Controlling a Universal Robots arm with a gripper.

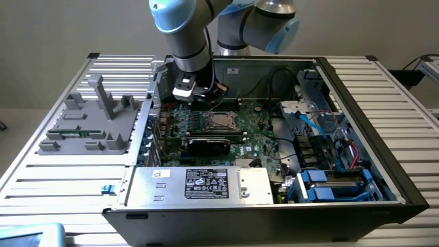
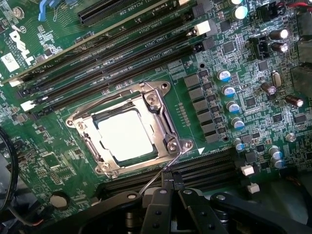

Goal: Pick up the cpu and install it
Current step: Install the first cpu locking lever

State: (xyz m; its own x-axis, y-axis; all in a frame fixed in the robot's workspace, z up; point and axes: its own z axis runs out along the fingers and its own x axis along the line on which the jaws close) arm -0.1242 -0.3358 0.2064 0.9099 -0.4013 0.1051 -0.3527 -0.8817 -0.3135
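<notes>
The cpu (image 2: 127, 135) lies flat inside the socket on the green motherboard, its silver top shining bright. The socket's metal frame (image 2: 158, 105) is down around its edges. A thin wire lever (image 2: 155, 179) runs from the frame's corner to my gripper (image 2: 171, 184), whose black fingers (image 2: 158, 207) are shut together with their tips right at the lever. In the exterior view the gripper (image 1: 200, 99) hangs inside the open computer case, just behind the socket and cpu (image 1: 221, 121).
Black memory slots (image 2: 122, 48) run beside the socket, and a row of capacitors (image 2: 229, 97) stands on its other side. A grey fixture tray (image 1: 89, 123) sits at the exterior view's left. A power supply (image 1: 199, 185), a black card (image 1: 209, 145) and blue drive bays (image 1: 329, 185) crowd the case.
</notes>
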